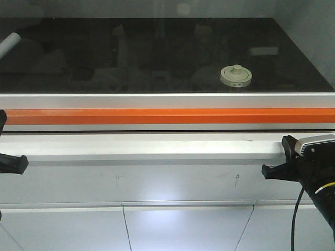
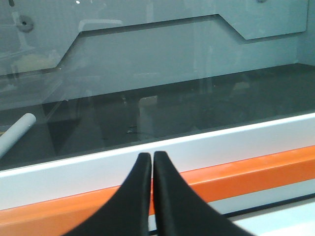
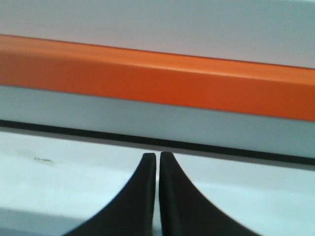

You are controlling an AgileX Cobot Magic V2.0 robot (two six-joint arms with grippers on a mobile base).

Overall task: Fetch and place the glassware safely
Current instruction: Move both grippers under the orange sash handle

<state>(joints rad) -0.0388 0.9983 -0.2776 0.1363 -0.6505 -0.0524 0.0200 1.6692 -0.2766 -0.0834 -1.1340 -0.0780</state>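
Tapered black left fingers (image 2: pixel 135 196) touching, squat cream-lidded jar (image 1: pixel 235 77), glossy dark worktop (image 1: pixel 157 52)

The left gripper (image 2: pixel 151 157) and right gripper (image 3: pixel 157 156) have black, tapering fingers (image 2: pixel 133 196). The right arm carries a silver-grey camera (image 1: pixel 315 144) and a black cable (image 1: pixel 296 209).
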